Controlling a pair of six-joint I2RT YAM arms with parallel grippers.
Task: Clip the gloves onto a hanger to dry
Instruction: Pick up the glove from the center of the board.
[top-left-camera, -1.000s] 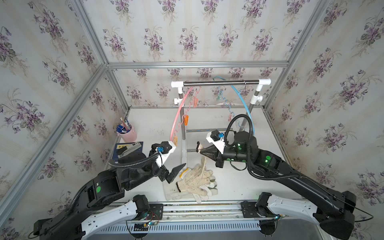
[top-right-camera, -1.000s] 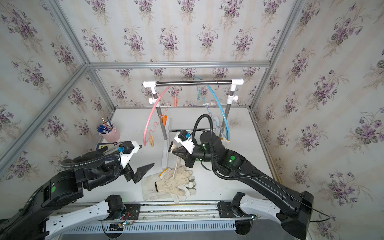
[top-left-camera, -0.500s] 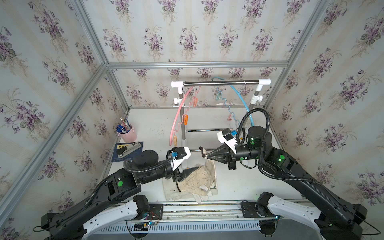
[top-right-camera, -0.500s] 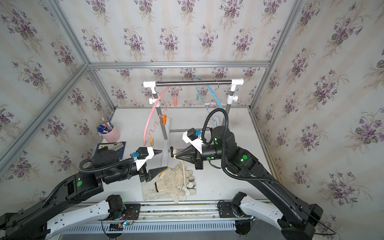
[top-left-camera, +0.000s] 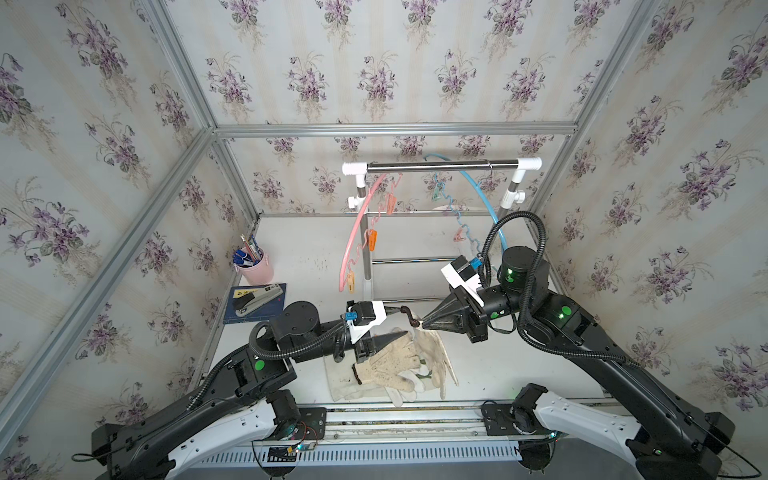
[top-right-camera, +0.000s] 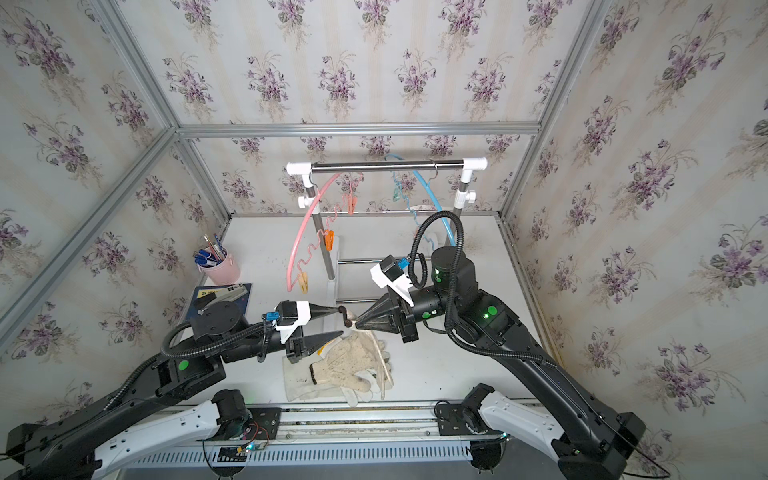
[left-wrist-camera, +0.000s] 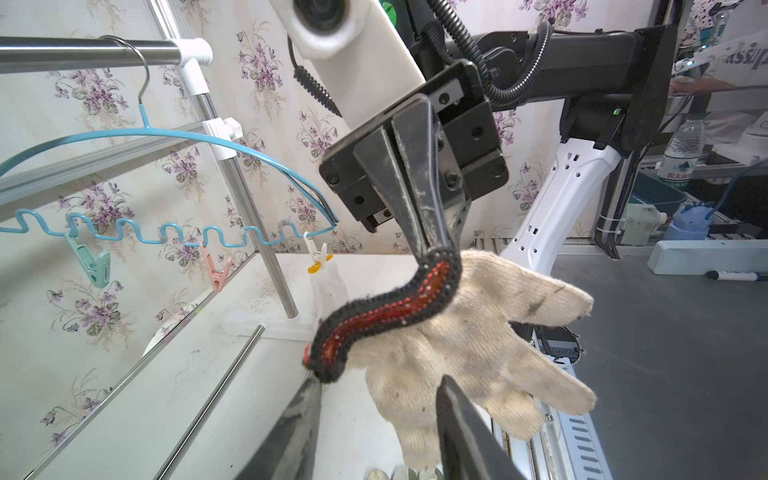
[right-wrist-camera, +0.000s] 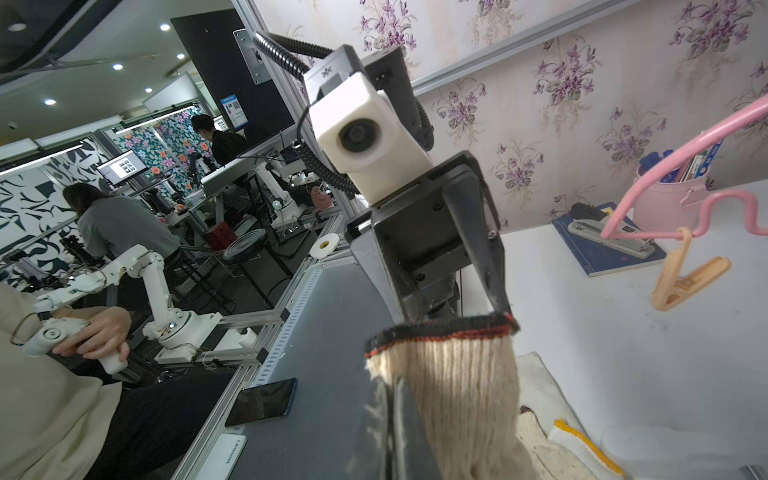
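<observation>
My right gripper (top-left-camera: 420, 327) is shut on the black-and-red cuff of a beige knitted glove (left-wrist-camera: 478, 324), which hangs above the table. The left gripper (top-left-camera: 401, 321) is open. Its jaws straddle the free end of that cuff, and one fingertip (left-wrist-camera: 314, 384) touches the cuff end. In both top views the two grippers meet tip to tip over a pile of gloves (top-left-camera: 395, 365) (top-right-camera: 353, 365) at the table's front. A pink hanger (top-left-camera: 357, 232) and a blue hanger (top-left-camera: 482, 195) with pegs hang from the rail (top-left-camera: 440, 166).
A pink cup of pens (top-left-camera: 255, 268) and a blue notebook with a stapler (top-left-camera: 255, 301) sit at the left of the table. The rack's posts and low bars (top-left-camera: 411, 261) stand behind the grippers. A yellow peg (right-wrist-camera: 681, 282) dangles from the pink hanger close by.
The left gripper has swung right to the held glove's cuff, and its jaws have narrowed. The right gripper drew back to the right with the glove.
</observation>
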